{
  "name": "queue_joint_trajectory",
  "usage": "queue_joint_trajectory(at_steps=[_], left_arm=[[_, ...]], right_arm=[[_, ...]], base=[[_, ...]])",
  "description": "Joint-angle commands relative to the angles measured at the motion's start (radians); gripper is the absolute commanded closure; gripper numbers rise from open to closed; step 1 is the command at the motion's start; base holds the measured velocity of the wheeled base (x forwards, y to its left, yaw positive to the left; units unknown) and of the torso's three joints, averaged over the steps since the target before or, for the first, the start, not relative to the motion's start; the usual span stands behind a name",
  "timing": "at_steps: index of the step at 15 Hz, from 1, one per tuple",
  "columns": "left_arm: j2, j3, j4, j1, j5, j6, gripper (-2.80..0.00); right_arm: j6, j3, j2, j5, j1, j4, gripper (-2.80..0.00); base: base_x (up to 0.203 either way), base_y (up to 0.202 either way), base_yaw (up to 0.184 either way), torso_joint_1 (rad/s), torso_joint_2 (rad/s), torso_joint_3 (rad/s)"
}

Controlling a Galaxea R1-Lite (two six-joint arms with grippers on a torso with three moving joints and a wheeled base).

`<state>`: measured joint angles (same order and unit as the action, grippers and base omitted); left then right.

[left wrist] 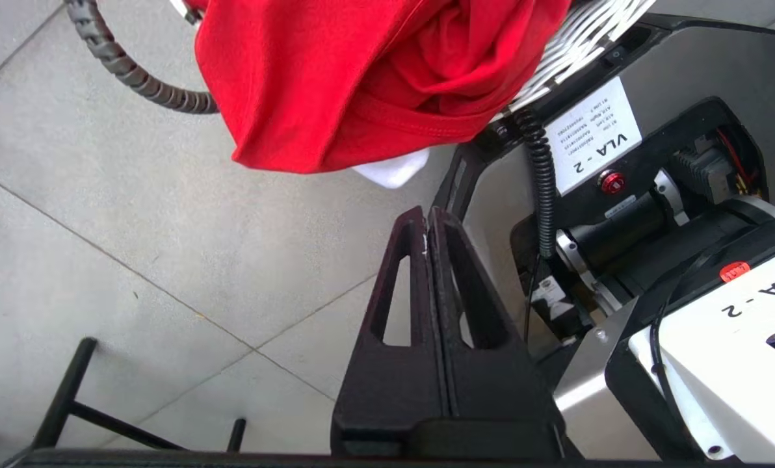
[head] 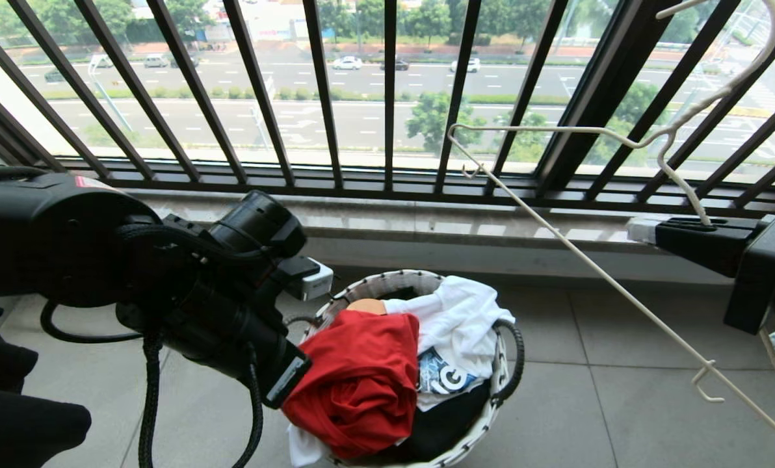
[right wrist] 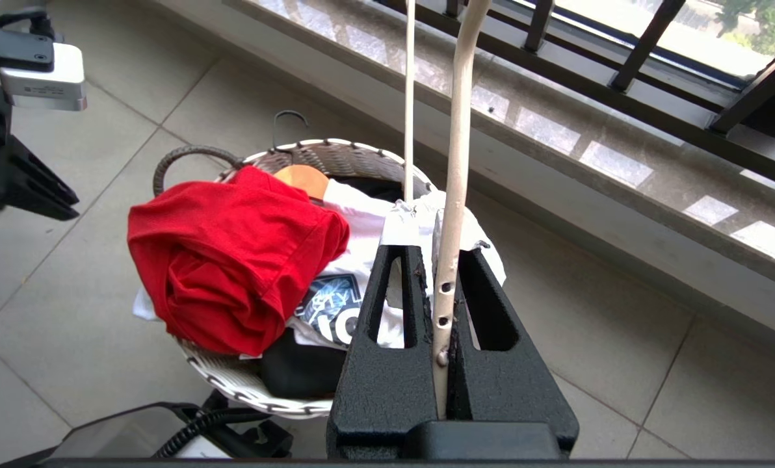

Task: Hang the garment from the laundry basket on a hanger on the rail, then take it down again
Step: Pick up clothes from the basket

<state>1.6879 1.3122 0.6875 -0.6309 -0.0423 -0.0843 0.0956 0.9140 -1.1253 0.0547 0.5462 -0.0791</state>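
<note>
Garment [head: 361,383] is a red tee bunched up and draped over the near-left rim of the laundry basket [head: 387,284], part of it hanging down the outside toward the floor, so no clear long axis to speak of, it's just a lump. The left hand [left wrist: 428,221] has its fingers pressed together with nothing between them, and in its wrist view the red cloth sits just ahead of the tips, close but not touching, with floor tile under the hand. So the left is easily the nearer one, and I'd guess the next move means opening up and pushing straight forward into that hanging fold. The right hand [right wrist: 438,260] is off on the far side of the basket, clamped on the hanger [right wrist: 456,162], a thin whitish wire thing with its hook pointing up toward the window bars; the shirt lies well apart from it, past the white shirt [head: 456,318] piled in the middle. Readable stuff: that white shirt has a blue print with big letters, looks like "IO" or "IG", can't tell for sure. The robot's base carries "VLA - 2" labels [left wrist: 595,140] beside a red button.
</note>
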Motion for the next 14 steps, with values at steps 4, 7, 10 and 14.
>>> queue_joint_trajectory(at_steps=[4,7,10,14], left_arm=[[0.133,0.128,0.004,-0.140,-0.068,-0.248,0.00],[0.178,0.168,0.001,-0.200,-0.086,-0.350,0.00],[0.270,0.274,0.004,-0.215,-0.088,-0.403,-2.80],[0.322,0.275,0.002,-0.222,-0.091,-0.478,-2.80]], right_arm=[[-0.002,0.006,0.003,0.001,-0.005,-0.001,0.00],[-0.002,0.007,-0.001,0.001,-0.007,-0.001,0.00],[-0.002,0.011,0.001,0.001,-0.019,-0.001,0.00],[-0.002,0.011,0.001,0.001,-0.023,-0.001,0.00]], base=[[0.000,0.000,0.000,0.000,0.00,0.000],[0.000,0.000,0.000,0.000,0.00,0.000],[0.000,0.000,0.000,0.000,0.00,0.000],[0.000,0.000,0.000,0.000,0.00,0.000]])
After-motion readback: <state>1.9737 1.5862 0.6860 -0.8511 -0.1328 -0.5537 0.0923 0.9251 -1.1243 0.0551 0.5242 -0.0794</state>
